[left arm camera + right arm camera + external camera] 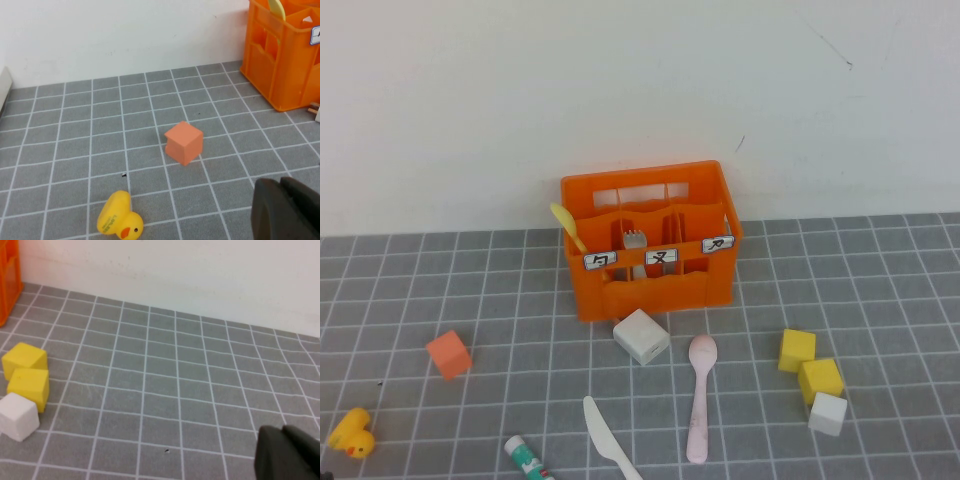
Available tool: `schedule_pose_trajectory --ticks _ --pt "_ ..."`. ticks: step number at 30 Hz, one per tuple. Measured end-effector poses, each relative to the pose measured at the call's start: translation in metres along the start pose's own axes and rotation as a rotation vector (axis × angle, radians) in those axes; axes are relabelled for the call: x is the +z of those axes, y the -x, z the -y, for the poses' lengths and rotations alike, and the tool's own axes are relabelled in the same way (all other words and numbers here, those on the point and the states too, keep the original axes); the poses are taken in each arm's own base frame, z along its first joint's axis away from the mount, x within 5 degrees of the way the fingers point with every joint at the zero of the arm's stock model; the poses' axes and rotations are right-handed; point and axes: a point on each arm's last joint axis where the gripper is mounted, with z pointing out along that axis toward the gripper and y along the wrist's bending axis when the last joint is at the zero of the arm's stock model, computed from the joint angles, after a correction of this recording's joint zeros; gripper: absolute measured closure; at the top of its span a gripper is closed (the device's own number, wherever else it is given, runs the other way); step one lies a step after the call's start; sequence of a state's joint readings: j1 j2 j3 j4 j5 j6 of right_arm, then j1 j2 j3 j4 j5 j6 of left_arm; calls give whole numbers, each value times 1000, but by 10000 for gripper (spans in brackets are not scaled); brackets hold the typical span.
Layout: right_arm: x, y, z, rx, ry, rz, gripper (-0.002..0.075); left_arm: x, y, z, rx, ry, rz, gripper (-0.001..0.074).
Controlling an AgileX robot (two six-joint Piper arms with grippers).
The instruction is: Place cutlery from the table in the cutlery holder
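The orange cutlery holder (650,240) stands at the back middle of the grey gridded table (440,290); a small yellow spoon (567,226) and a grey fork (635,240) stand in it. Its corner shows in the left wrist view (285,55). The pale pink spoon (699,396) lies in front of it, the white knife (608,440) to its left near the front edge. Neither gripper shows in the high view. My left gripper (280,186) is shut and empty above the table's left. My right gripper (283,431) is shut and empty above the table's right.
A white block (641,335) lies right in front of the crate. An orange cube (449,354) and yellow duck (353,433) lie at the left, a small tube (527,458) at the front. Two yellow cubes (808,365) and a white cube (828,413) lie at the right.
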State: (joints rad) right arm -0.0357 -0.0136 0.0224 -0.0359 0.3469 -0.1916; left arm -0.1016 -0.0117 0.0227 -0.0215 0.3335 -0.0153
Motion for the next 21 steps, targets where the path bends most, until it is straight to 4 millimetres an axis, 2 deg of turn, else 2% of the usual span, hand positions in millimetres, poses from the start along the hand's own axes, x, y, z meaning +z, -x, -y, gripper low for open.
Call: schedule_pose_trajectory --ticks 21 --pt "0 0 0 -4 2 0 729 0 0 0 -2 0 0 736"
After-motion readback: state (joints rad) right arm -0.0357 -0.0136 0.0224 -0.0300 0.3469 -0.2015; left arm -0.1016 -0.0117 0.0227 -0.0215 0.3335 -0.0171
